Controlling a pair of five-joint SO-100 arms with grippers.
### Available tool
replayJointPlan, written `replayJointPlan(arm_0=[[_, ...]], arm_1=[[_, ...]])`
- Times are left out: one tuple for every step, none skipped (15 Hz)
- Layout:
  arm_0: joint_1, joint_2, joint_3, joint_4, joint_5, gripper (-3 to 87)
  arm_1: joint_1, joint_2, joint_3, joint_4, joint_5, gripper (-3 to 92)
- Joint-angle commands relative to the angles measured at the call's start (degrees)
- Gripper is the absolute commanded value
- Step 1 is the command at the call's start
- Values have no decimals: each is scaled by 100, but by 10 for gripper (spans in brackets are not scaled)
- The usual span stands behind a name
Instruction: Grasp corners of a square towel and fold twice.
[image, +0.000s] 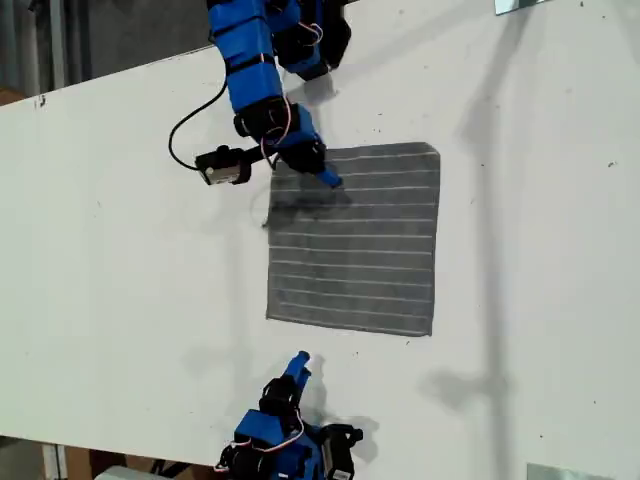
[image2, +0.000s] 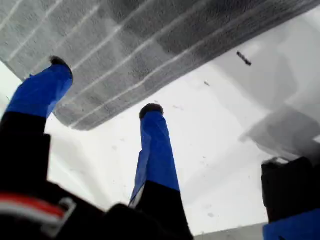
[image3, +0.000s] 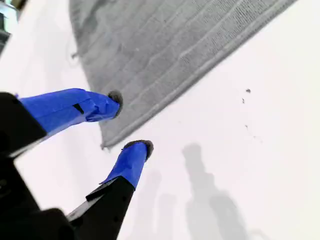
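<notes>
My second gripper (image: 322, 172), jaws parted and empty, reaches down over the towel's (image: 355, 240) corner (image: 275, 165) at its upper left in the exterior view. Towel lies flat on the white table (image: 120, 280), centre of that view. My first gripper (image: 300, 362), jaws apart, points up toward the towel's lower edge, short of it.

The white table (image: 120, 260) carries one towel (image: 355, 240), spread flat with its stripes showing. It lies just ahead of my first gripper (image2: 105, 86), near corner (image2: 75, 122) between the spread tips. Another corner (image3: 106, 144) sits between my second gripper's (image3: 129, 121) parted tips. Dark specks (image2: 243, 58) dot the bare top beside the towel's edge.
</notes>
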Motion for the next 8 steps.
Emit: replayJointPlan(arm_0=[[79,-492,62,-562,-44,167],[229,-334,413,-879,-167,168],[404,-334,615,-1125,-334,164],[554,-369,782,-1362,-466,164],[659,-431,905,-1503,-571,164],[738,-448,976,-1573,-642,163],[817,-448,1055,-1670,-677,162],[879,-448,1107,-1740,-712,160]], arm_1=[[-1512,35,-176,475,1415,331],[-2162,0,-167,211,1916,335],[-2619,-334,-360,-132,2180,337],[-2874,-976,-782,-360,2232,347],[-2997,-1652,-1310,-501,2197,350],[-3050,-2224,-1793,-562,2127,355],[-3067,-2540,-2013,-809,2004,359],[-3041,-2707,-1995,-1081,1934,360]])
